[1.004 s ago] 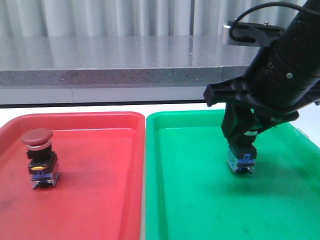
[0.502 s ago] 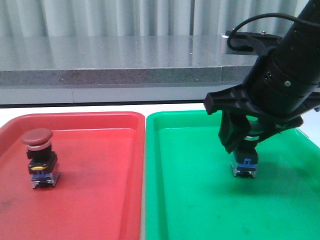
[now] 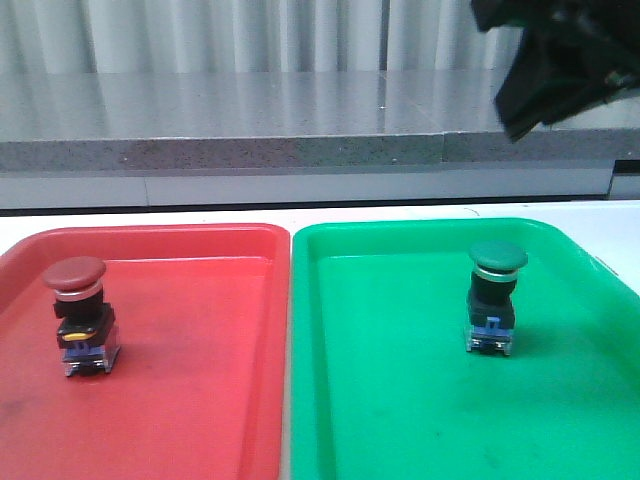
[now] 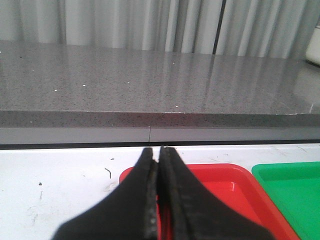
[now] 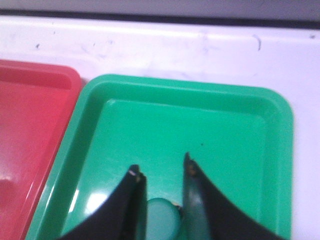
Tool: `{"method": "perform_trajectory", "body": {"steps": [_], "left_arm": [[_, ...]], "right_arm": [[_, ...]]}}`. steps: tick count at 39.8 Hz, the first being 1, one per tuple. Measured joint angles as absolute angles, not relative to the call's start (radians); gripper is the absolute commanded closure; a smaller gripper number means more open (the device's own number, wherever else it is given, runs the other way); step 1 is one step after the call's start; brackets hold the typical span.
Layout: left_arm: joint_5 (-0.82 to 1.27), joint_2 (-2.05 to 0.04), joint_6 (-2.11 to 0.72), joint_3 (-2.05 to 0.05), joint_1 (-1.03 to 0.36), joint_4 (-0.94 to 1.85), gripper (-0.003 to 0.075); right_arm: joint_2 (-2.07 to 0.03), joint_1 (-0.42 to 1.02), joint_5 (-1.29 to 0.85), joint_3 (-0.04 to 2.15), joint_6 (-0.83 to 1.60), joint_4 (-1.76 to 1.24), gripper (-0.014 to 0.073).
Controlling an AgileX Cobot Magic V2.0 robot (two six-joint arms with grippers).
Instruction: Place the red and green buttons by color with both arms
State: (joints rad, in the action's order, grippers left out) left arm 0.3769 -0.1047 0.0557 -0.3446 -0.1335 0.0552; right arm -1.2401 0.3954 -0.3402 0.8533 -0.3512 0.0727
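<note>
The red button [image 3: 79,315] is seen upright in the red tray [image 3: 200,400], near its left side, with its red cap on top and its blue base on the tray floor. Beside this tray, edge against edge, the green tray [image 3: 400,420] is placed, and the green button [image 3: 494,297] is found standing upright in it, toward the right and a little farther back than the red one. Nothing is touching either button. Both trays are carried by a white surface [image 3: 150,218], and behind it a grey stone ledge [image 3: 220,140] is seen in front of pale curtains [image 3: 250,35]. The right claw [image 5: 161,170] is held above the green button, with its fingers apart and the green cap visible between them from the wrist camera; in the front view only a dark part of this arm is seen at the upper right, well apart from the button. The left claw [image 4: 159,165] is pressed together with nothing between its fingers, over the near corner of the red tray.
</note>
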Motion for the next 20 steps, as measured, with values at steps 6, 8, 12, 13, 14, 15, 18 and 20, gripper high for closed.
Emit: {"method": "perform_trajectory", "body": {"steps": [6,8,12,13,14,15,18,20], "left_arm": [[0.377,-0.105,0.056,-0.345,-0.134,0.055,0.074],[0.377,-0.105,0.056,-0.345,-0.134,0.055,0.074],[0.377,-0.105,0.056,-0.345,-0.134,0.055,0.074],[0.377,-0.105,0.056,-0.345,-0.134,0.055,0.074],[0.377,-0.105,0.056,-0.345,-0.134,0.055,0.074],[0.377,-0.105,0.056,-0.345,-0.134,0.055,0.074],[0.377,-0.105,0.056,-0.345,-0.134,0.055,0.074],[0.377,-0.105,0.056,-0.345,-0.134,0.055,0.074]], "right_arm": [[-1.125,0.337,-0.388,0.853,-0.351,0.138,0.0716],[-1.083,0.32,-0.408,0.853,-0.351,0.161,0.0718],[-0.987,0.299,-0.437,0.822,-0.351,0.205,0.0718],[-0.957,0.299,-0.442,0.81,-0.351,0.212,0.0718],[-0.926,0.297,-0.444,0.792,-0.351,0.216,0.0718],[-0.893,0.296,-0.444,0.771,-0.351,0.221,0.0718],[-0.806,0.297,-0.44,0.703,-0.35,0.229,0.0718],[-0.741,0.297,-0.422,0.652,-0.35,0.232,0.0718]]}}
